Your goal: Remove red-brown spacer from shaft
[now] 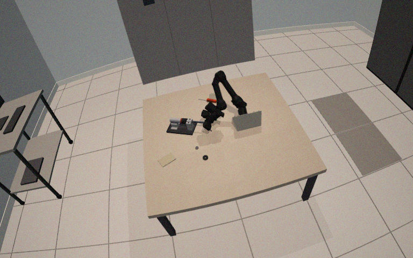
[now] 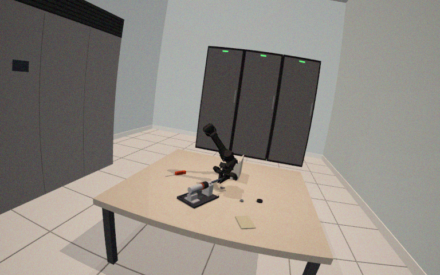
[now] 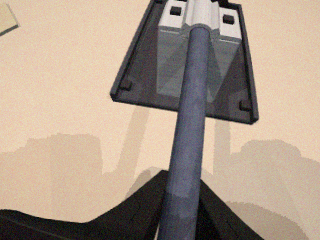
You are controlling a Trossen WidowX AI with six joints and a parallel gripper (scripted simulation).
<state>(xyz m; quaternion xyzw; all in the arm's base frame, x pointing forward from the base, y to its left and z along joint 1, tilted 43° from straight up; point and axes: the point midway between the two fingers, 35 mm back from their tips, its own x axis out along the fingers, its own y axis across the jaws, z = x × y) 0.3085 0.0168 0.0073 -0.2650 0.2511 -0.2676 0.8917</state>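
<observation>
The dark fixture base (image 1: pixel 179 132) (image 2: pixel 194 205) (image 3: pixel 150 103) carries the big light-grey housing (image 1: pixel 174 120) (image 2: pixel 195 188) and a smaller pale support block (image 1: pixel 189 123) (image 2: pixel 208 190) (image 3: pixel 170 47). A red-brown spacer (image 1: pixel 182 120) (image 2: pixel 202 185) sits in line against the housing, with black spacer material (image 1: pixel 184 120) (image 2: pixel 205 184) between it and the support block. The blue-grey shaft (image 1: pixel 198 122) (image 2: pixel 216 180) (image 3: pixel 192 100) sticks out of the support block. My gripper (image 1: pixel 206 123) (image 2: pixel 221 180) (image 3: pixel 178 179) is shut on the shaft's outer part. The shaft's inner end is hidden.
A small grey ring (image 1: pixel 196 148) (image 2: pixel 241 200) and a black ring (image 1: pixel 205 156) (image 2: pixel 259 200) lie on the table. A small part (image 2: pixel 222 187) lies below the gripper. A red-handled screwdriver (image 1: pixel 211 100) (image 2: pixel 180 172), a yellow pad (image 1: pixel 166 159) (image 2: pixel 245 222) and an upright grey panel (image 1: pixel 248 121) stand apart.
</observation>
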